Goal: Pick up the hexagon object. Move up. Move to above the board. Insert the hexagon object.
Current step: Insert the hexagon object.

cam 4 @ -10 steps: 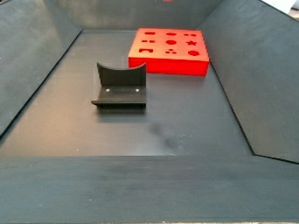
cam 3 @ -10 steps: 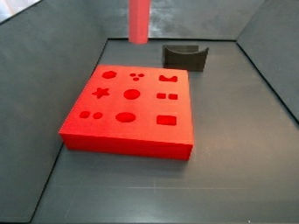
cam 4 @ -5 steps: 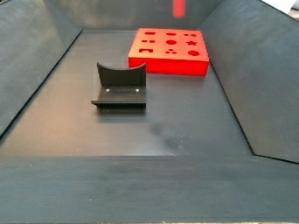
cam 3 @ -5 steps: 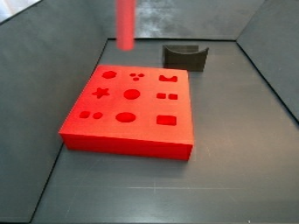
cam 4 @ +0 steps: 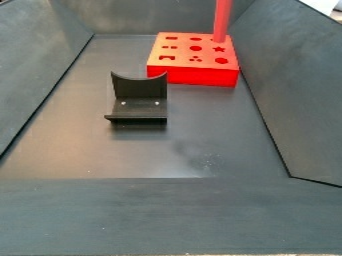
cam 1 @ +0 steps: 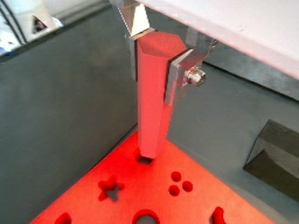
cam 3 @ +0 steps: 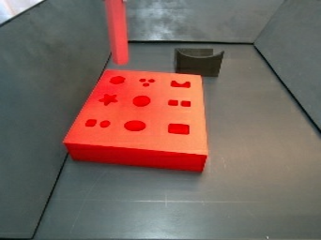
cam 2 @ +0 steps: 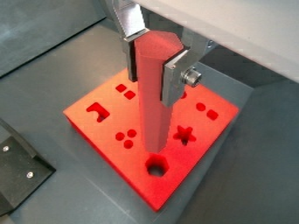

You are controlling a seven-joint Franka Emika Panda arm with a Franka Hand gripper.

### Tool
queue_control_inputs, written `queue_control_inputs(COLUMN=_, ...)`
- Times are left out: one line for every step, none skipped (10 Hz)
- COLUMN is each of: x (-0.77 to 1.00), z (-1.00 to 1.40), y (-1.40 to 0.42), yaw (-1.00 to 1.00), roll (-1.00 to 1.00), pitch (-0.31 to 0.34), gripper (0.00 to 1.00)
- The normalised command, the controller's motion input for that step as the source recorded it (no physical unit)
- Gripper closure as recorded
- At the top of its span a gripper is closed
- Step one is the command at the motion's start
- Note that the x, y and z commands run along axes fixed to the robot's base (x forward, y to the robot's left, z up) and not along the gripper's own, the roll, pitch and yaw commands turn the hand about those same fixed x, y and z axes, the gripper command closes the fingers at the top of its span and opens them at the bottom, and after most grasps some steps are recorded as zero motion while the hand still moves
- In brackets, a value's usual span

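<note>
The hexagon object (cam 1: 152, 105) is a tall red-pink prism that hangs upright between my fingers. My gripper (cam 1: 158, 63) is shut on its upper end, as both wrist views show (cam 2: 153, 66). The board (cam 3: 157, 142) is a flat red square block with several shaped cut-outs. The rod (cam 3: 115, 33) hangs over the board's far left corner in a side view, its lower end a little above a small cut-out (cam 2: 156, 164). In a side view the rod (cam 4: 221, 18) stands above the board (cam 4: 201, 73). The gripper itself is out of frame in both side views.
The dark grey fixture (cam 3: 198, 60) stands on the floor behind the board; it also shows in a side view (cam 4: 136, 98) and in a wrist view (cam 1: 274, 153). Sloping grey walls (cam 3: 51, 66) enclose the floor on all sides.
The rod has travelled sideways from over the middle of the board to above the board's corner. It stays upright in the shut gripper.
</note>
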Motion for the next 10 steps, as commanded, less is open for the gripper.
queue_control_inputs(x=-0.22, z=-0.37, y=0.29, yaw=-0.01, roll=-0.14, pitch=-0.396, gripper=1.0)
queue_control_inputs(x=0.0, z=-0.46, y=0.0, yaw=0.05, roll=0.0, pitch=-0.237, gripper=1.0)
queue_control_inputs(x=0.0, z=-0.41, y=-0.14, yaw=0.21, roll=0.13, pitch=-0.149, gripper=1.0)
queue_control_inputs(x=0.0, z=-0.37, y=-0.19, yaw=0.23, roll=0.14, pitch=-0.123, gripper=1.0)
queue_control_inputs(x=-0.08, z=-0.32, y=0.0, yaw=0.18, roll=0.08, pitch=-0.126, gripper=1.0)
queue_control_inputs(x=-0.09, z=-0.19, y=0.0, yaw=0.19, roll=0.08, pitch=-0.06, gripper=1.0)
queue_control_inputs(x=0.0, z=-0.09, y=0.0, yaw=0.14, roll=0.01, pitch=-0.01, gripper=1.0)
queue_control_inputs(x=-0.03, z=-0.11, y=0.09, yaw=0.04, roll=0.0, pitch=-0.004, gripper=1.0)
queue_control_inputs(x=-0.21, z=-0.1, y=0.0, yaw=0.0, roll=0.01, pitch=-0.013, gripper=1.0)
queue_control_inputs(x=-0.23, z=-0.13, y=0.0, yaw=0.0, roll=0.01, pitch=-0.021, gripper=1.0)
